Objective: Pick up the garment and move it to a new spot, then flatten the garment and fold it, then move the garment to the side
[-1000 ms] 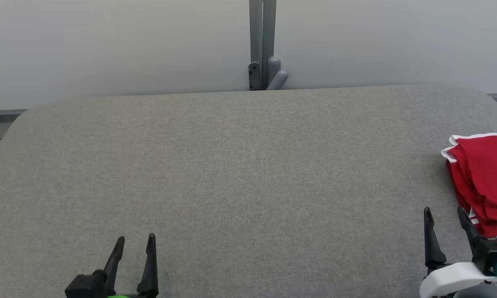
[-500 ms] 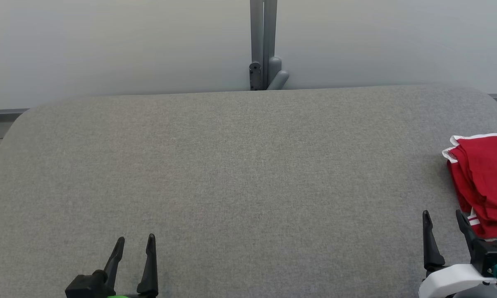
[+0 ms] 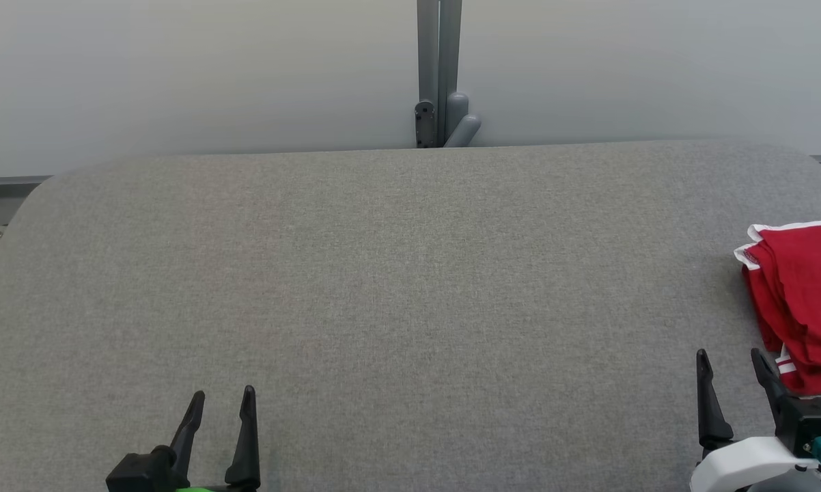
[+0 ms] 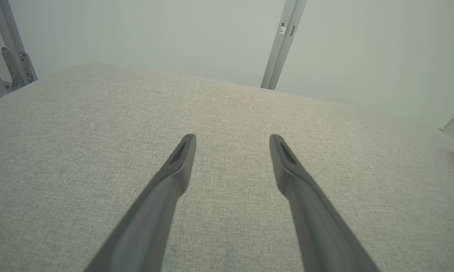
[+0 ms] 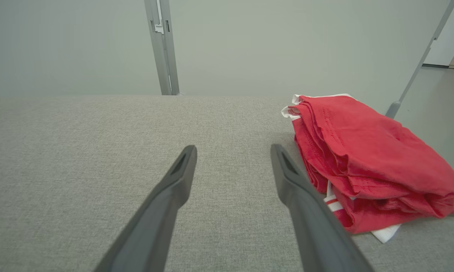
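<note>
A soft red cloth garment with white edges (image 3: 803, 301) was seen at the right edge of the frame, piled in loose folds on the flat grey woven counter (image 3: 383, 273). The left gripper (image 3: 224, 391), lower left, and the right gripper (image 3: 730, 354), lower right just beside the garment, were spread apart and empty. Whether the pick-up was not yet begun or the work was finished could not be told. For a pick-up, the right gripper would need to be closed on the thick folds.

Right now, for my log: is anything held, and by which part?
Nothing: left gripper and right gripper show open, empty jaws; the red garment lies ungripped.
</note>
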